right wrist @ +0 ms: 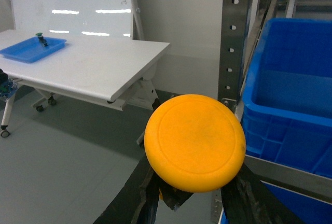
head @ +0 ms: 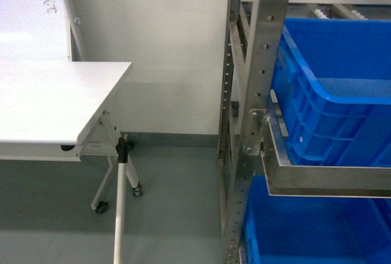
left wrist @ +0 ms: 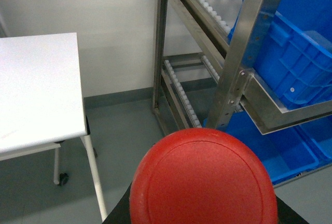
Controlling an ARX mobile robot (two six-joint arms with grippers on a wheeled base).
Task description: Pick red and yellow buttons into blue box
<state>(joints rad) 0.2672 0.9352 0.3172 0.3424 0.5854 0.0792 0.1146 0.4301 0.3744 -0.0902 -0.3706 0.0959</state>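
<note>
The red button (left wrist: 203,180) fills the bottom of the left wrist view, cap toward the camera. My left gripper (left wrist: 203,208) is shut on it, with only dark finger edges showing beside the cap. In the right wrist view the yellow button (right wrist: 194,141) sits between the black fingers (right wrist: 129,198) of my right gripper (right wrist: 193,185), which is shut on its base. The blue box (head: 333,93) rests tilted on a rack shelf to the right, also seen as the blue box (right wrist: 290,94) just right of the yellow cap and the blue box (left wrist: 298,53). Neither gripper shows in the head view.
A steel rack upright (head: 259,87) stands between me and the crate. Another blue crate (head: 317,233) sits on the lower shelf. A white folding table (head: 49,99) on casters stands left, carrying a shallow blue tray (right wrist: 32,47) with a green-capped button. Grey floor lies between.
</note>
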